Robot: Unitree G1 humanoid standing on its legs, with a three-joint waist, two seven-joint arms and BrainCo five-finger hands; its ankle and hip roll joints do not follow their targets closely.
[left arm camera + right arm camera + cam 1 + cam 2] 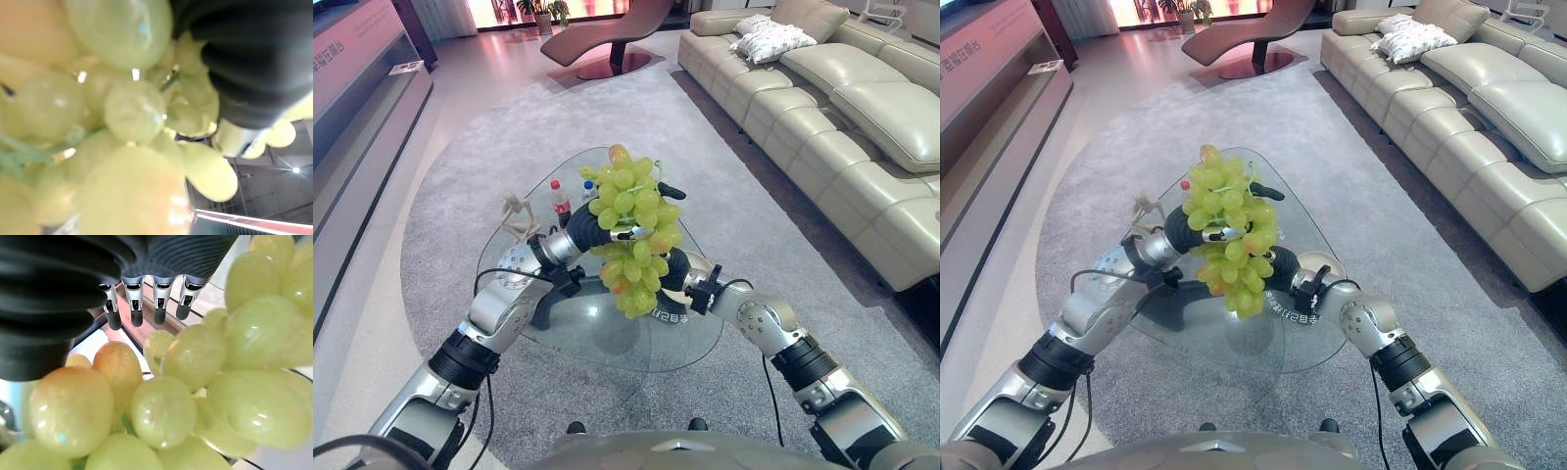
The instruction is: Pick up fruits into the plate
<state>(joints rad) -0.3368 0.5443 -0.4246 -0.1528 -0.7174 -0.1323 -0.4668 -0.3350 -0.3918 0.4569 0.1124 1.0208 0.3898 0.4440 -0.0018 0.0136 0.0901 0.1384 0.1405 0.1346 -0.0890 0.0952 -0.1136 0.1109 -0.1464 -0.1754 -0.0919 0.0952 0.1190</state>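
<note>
A large bunch of green grapes (631, 230) hangs in the air above the glass table (607, 343). My left hand (595, 229) comes in from the left and is shut on the bunch, fingers (633, 234) wrapped across its middle. In the left wrist view the grapes (132, 112) press close against the hand. My right hand (675, 270) sits against the lower right of the bunch. In its wrist view its fingers (136, 303) are straight, with the grapes (195, 396) lying over the palm. A pale round rim (1316, 260), perhaps the plate, peeks out behind the right wrist.
On the table's far left stand two small bottles (560, 199) and a pale figurine (519, 217). The table rests on a grey carpet (734, 176). A cream sofa (842, 108) runs along the right and a brown lounge chair (607, 39) stands at the back.
</note>
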